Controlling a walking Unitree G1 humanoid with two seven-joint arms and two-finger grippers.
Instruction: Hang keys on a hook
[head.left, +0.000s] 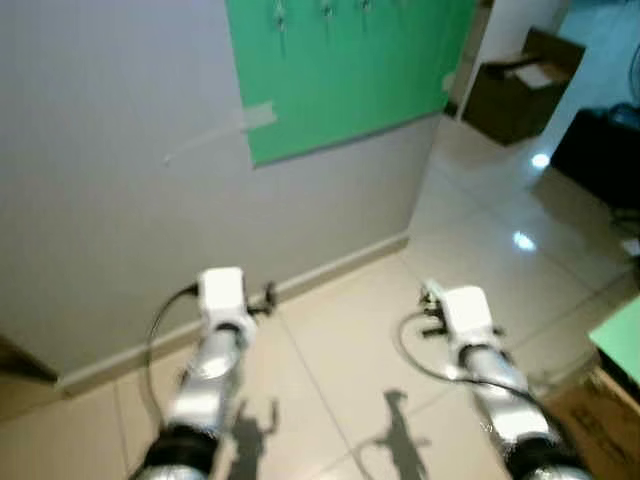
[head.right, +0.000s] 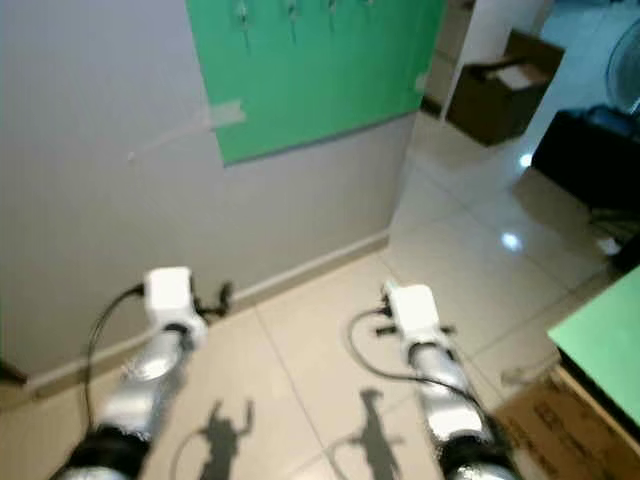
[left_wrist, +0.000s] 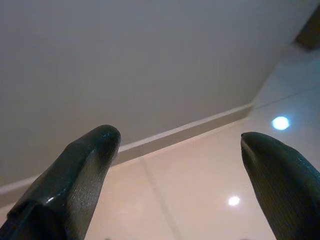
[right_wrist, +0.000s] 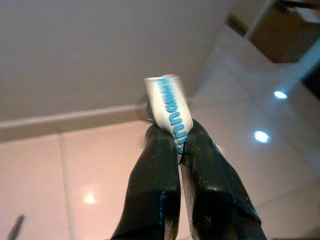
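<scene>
We held a white-and-blue key tag pinched in the right gripper; left gripper wide, empty. Hooks on the green board sat well above; the thin pinch risked slipping during the reach.

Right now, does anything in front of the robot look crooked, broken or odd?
One thing: a strip of tape sits askew on the grey wall, beside the green board with its hooks. Otherwise things look orderly. The right gripper pinches a white tag with blue lettering; the left gripper is open.
</scene>
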